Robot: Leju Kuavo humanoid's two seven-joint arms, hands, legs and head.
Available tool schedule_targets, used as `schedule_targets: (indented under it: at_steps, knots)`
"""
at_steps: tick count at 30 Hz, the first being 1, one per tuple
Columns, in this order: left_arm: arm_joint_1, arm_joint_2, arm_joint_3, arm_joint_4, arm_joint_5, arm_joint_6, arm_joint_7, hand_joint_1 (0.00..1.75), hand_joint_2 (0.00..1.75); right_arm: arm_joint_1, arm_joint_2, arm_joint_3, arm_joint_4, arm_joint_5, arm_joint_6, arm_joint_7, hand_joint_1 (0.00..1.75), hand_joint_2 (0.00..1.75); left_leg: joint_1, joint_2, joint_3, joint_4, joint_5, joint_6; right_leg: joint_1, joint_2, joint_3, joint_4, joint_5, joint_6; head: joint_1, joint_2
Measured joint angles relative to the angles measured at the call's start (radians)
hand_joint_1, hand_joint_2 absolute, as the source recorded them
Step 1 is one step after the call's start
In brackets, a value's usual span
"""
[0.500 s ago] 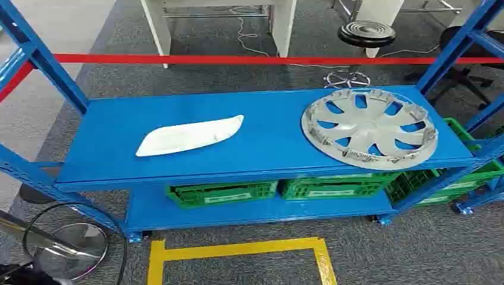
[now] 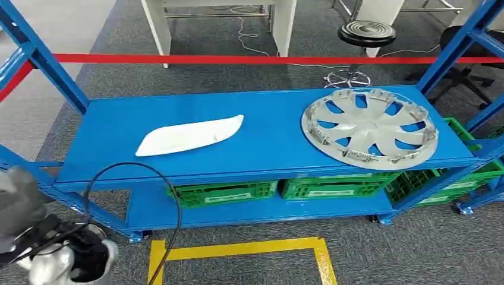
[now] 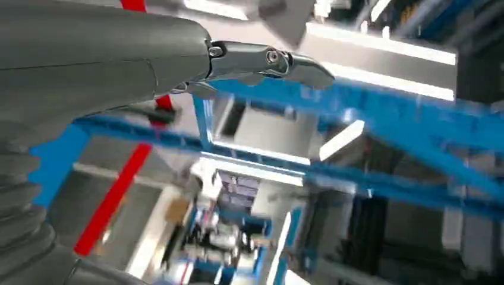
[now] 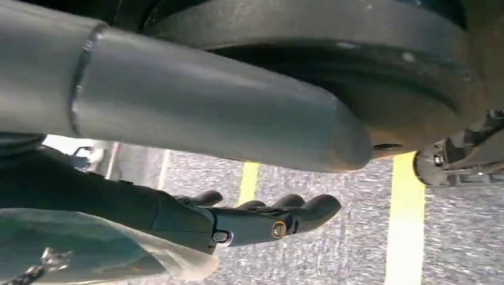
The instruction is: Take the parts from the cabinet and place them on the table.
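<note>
Blue metal shelving rack (image 2: 107, 133) is standing in front of the robot on grey carpet, seen from the head view. Two parts are lying on its top shelf: a white elongated plastic trim piece (image 2: 189, 135) toward the left, lying flat, and a silver wheel hubcap (image 2: 369, 128) toward the right, inner side up, its edge reaching the shelf's front edge. The two parts are sitting well apart, neither being touched.

Green plastic crates (image 2: 221, 193) are sitting in a row on the lower shelf. A red bar (image 2: 255, 59) is running across the back of the rack. Yellow floor tape (image 2: 238, 248) is marking a rectangle just in front of the rack. A black stool (image 2: 367, 32) is standing behind the rack.

Left arm is showing at the lower left corner of the head view, blurred, with a black cable (image 2: 169, 190) looping up in front of the shelf edge. Left robot hand (image 3: 261, 59) is pointing toward the rack frame, fingers extended, holding nothing. Right robot hand (image 4: 261, 221) is hanging over the carpet and yellow tape, fingers apart and lightly curled, holding nothing.
</note>
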Motion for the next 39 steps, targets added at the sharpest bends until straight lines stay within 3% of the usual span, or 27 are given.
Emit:
schedule_targets:
  at_steps: [13,30,31,36,39]
  knots:
    - [-0.264,-0.002,-0.149,0.288,-0.169,-0.079,0.112,0.0,1.75,-0.004,0.0,0.0,0.0,0.063,0.026,-0.007,0.0,0.0,0.0,0.0,0.0,0.0,0.0,0.0,0.0,0.0,0.0,0.0,0.001,0.0,0.0,0.0]
    - [-0.574,-0.041,-0.274,0.754,-0.432,-0.093,0.265,0.0,1.75,-0.011,0.0,0.011,0.003,0.155,0.041,0.002,0.0,0.0,0.0,0.0,-0.001,0.001,0.001,-0.001,0.0,0.002,-0.001,0.0,0.002,0.0,0.0,0.0]
    - [-0.591,-0.042,-0.28,0.781,-0.446,-0.094,0.271,0.0,0.0,-0.012,0.0,0.011,0.003,0.16,0.042,0.003,0.0,0.0,0.0,0.0,-0.001,0.001,0.001,-0.001,0.0,0.002,-0.001,0.0,0.002,0.0,0.0,0.0]
    - [-0.663,-0.05,-0.317,0.919,-0.54,-0.104,0.325,0.0,0.0,-0.014,0.0,0.019,0.003,0.189,0.045,0.005,0.0,0.0,0.0,0.0,-0.001,0.001,0.001,-0.001,0.0,0.002,-0.001,0.0,0.002,0.0,0.0,0.0]
    - [-0.678,-0.055,-0.326,0.953,-0.581,-0.119,0.347,0.0,0.0,-0.016,0.0,0.019,0.003,0.201,0.045,0.005,0.0,0.0,0.0,0.0,-0.001,0.001,0.001,-0.001,0.0,0.001,-0.001,0.0,0.002,0.0,0.0,0.0]
